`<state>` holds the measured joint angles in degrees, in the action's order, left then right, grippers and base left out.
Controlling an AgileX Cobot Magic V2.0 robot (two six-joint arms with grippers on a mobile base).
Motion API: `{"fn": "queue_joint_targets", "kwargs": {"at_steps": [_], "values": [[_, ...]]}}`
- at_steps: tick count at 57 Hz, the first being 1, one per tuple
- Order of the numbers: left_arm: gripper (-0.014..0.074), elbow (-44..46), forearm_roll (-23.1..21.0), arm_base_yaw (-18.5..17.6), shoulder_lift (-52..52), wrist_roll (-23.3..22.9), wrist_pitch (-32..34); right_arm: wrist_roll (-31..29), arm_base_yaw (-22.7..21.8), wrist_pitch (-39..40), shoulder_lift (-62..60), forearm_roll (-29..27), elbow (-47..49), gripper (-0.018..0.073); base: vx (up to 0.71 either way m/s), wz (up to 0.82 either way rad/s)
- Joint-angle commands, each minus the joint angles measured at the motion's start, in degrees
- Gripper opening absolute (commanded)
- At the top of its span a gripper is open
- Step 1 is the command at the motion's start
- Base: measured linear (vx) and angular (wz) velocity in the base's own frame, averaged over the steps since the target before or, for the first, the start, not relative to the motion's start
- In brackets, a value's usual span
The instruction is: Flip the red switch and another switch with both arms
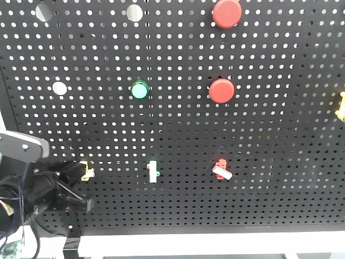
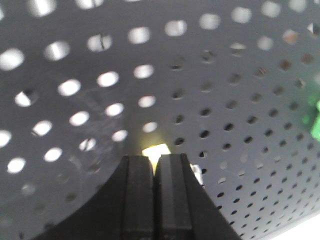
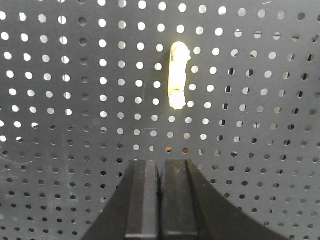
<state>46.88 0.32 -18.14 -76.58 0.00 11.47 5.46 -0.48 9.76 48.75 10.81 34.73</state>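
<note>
Looks to be the approach step, with neither lever thrown yet as far as can be judged. Finds the left gripper pressed shut, holding nothing, tips right at the pale yellow switch low on the left of the pegboard. Cannot tell from the blurred wrist view whether touching the lever or just short of it. Finds the right gripper equally closed and empty, aimed at a bright yellow piece above its tips rather than at the red switch. Places that switch low on the board, right of centre, white lever slanting down to the right, with nothing near it and no right arm visible in the front view. Calls next for a short nudge of the yellow lever on the left and, probably, for bringing the right side across to the red one. Worth steering clear of the green toggle between the two switches, near enough to be caught by mistake. Leaves the round red buttons and the green button higher up, well apart from both levers and unlikely to hinder.
</note>
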Motion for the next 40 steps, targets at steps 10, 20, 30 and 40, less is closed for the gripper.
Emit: {"fn": "queue_joint_targets", "kwargs": {"at_steps": [10,20,30,40], "values": [[0.0003,1.8,-6.9,-0.4,1.5,0.0,-7.2,-0.1,-0.2,4.7,-0.3,0.3,2.0,-0.0006,0.00,0.00],[0.0003,1.8,-7.6,-0.4,3.0,0.0,-9.8,0.0,-0.2,4.7,-0.3,0.1,2.0,-0.0006,0.00,0.00],[0.0003,1.8,-7.4,-1.3,9.7,0.0,-10.5,4.3,0.7,4.5,-0.3,1.7,2.0,-0.0006,0.00,0.00],[0.0003,1.8,-7.0,-1.3,16.2,0.0,-11.5,5.3,10.8,5.2,1.4,10.1,2.0,-0.0006,0.00,0.00]]}}
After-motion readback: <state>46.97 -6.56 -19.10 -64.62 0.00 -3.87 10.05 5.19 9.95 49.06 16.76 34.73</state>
